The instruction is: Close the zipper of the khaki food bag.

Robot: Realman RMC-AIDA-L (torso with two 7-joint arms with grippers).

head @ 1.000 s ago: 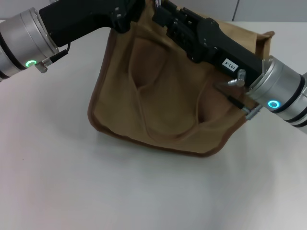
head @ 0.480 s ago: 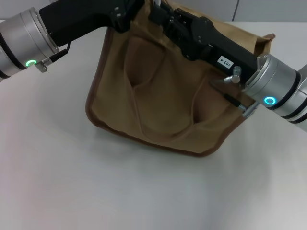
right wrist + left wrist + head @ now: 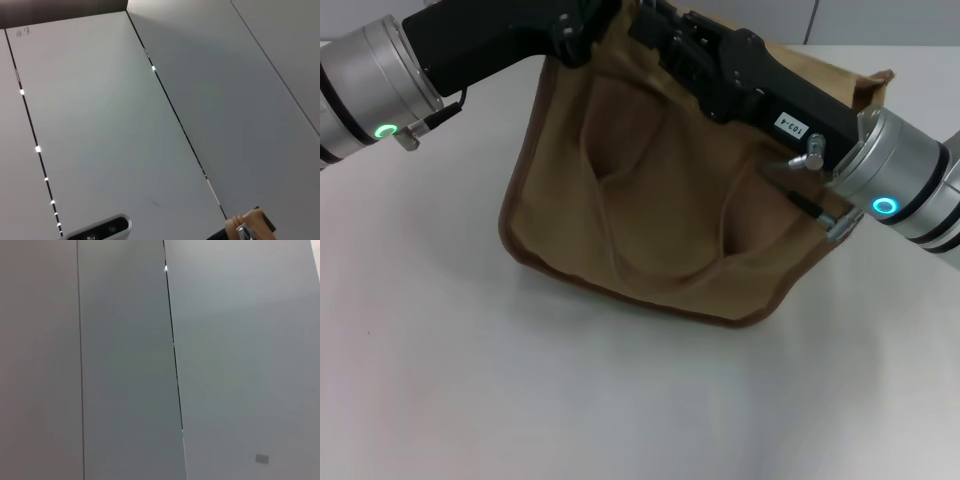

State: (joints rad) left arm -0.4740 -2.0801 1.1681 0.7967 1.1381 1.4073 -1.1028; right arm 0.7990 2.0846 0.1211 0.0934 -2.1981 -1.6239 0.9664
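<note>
The khaki food bag [image 3: 660, 210] stands on the white table, its one looped handle facing me. My left gripper [image 3: 575, 35] is at the bag's top left corner and is shut on the fabric there. My right gripper [image 3: 650, 25] reaches along the top edge from the right and ends close to the left gripper. The zipper line is hidden behind both arms in the head view. In the right wrist view a bit of khaki tape with the silver slider [image 3: 243, 232] shows, pinched at the picture's lower edge. The left wrist view shows only wall panels.
The white table [image 3: 620, 400] spreads in front of the bag and to both sides. The bag's right top corner [image 3: 875, 85] sticks up behind my right forearm. A grey wall panel [image 3: 880, 20] stands at the back.
My right arm has barely moved. The bag's left side has shifted slightly left. The left arm has not moved.
</note>
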